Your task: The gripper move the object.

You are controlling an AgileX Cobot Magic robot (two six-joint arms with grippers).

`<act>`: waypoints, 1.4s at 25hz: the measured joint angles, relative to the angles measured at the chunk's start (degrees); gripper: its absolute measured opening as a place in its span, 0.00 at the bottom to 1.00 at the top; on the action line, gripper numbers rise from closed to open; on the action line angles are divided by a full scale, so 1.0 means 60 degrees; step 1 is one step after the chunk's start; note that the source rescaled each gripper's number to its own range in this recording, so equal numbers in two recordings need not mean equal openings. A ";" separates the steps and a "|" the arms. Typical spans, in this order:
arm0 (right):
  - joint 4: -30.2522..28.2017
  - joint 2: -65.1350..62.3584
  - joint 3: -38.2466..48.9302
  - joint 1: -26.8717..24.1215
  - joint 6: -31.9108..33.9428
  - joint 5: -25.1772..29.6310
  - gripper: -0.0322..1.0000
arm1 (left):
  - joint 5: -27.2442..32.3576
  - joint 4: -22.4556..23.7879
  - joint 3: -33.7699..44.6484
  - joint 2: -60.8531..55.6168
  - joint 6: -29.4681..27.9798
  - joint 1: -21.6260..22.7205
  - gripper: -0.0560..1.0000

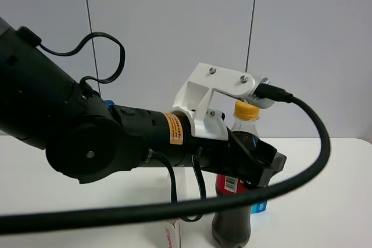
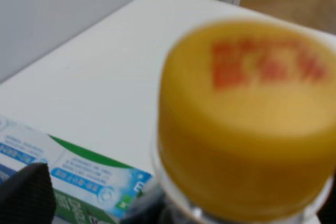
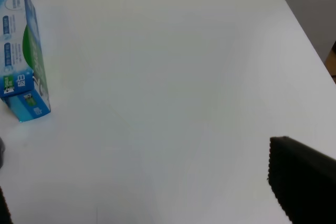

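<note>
The cola bottle (image 1: 232, 213), clear with dark drink, a red label and a yellow-orange cap (image 1: 246, 110), stands on the white table (image 1: 331, 201). My left gripper (image 1: 258, 164) reaches in from the left, and its black jaws stand on either side of the bottle's upper body, below the cap. In the left wrist view the cap (image 2: 247, 119) fills much of the right half of the picture. One black finger (image 2: 26, 195) shows apart from the bottle, so the jaws look open. My right gripper (image 3: 157, 203) is open and empty above bare table, with both fingers partly in view.
A blue and green carton (image 3: 23, 51) lies on the table just behind the bottle; it also shows in the left wrist view (image 2: 79, 182). A white box (image 1: 171, 233) stands in front of the left arm. A thick black cable (image 1: 314, 161) loops past the bottle.
</note>
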 joint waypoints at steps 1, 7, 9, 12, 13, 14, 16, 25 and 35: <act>0.0000 0.0000 0.0000 0.0000 0.0000 0.0000 1.00 | 0.0009 0.0000 0.0000 -0.0125 0.0000 0.0000 0.98; 0.0000 0.0000 0.0000 0.0000 0.0000 0.0000 1.00 | 0.0554 -0.0107 -0.0018 -0.1159 0.0000 0.0000 0.99; 0.0000 0.0000 0.0000 0.0000 0.0000 0.0000 1.00 | 0.0917 -0.0115 -0.0027 -0.1540 0.0000 0.0000 0.99; 0.0000 0.0000 0.0000 0.0000 0.0000 0.0000 1.00 | 0.1493 -0.0195 -0.0027 -0.2247 0.0000 0.0000 0.99; 0.0000 0.0000 0.0000 0.0000 0.0000 0.0000 1.00 | 0.1691 -0.0238 -0.0027 -0.2469 0.0000 0.0000 0.99; 0.0000 0.0000 0.0000 0.0000 0.0000 0.0000 1.00 | 0.1931 -0.0259 -0.0027 -0.2745 0.0000 0.0000 0.99; 0.0000 0.0000 0.0000 0.0000 0.0000 0.0000 1.00 | 0.2385 -0.0328 -0.0027 -0.3260 0.0000 0.0000 0.99; 0.0000 0.0000 0.0000 0.0000 0.0000 0.0000 1.00 | 0.5297 -0.0066 -0.0120 -0.5286 0.0000 0.0401 0.99; 0.0000 0.0000 0.0000 0.0000 0.0000 0.0000 1.00 | 1.1645 0.1442 -0.1921 -0.6424 0.0049 0.0449 0.99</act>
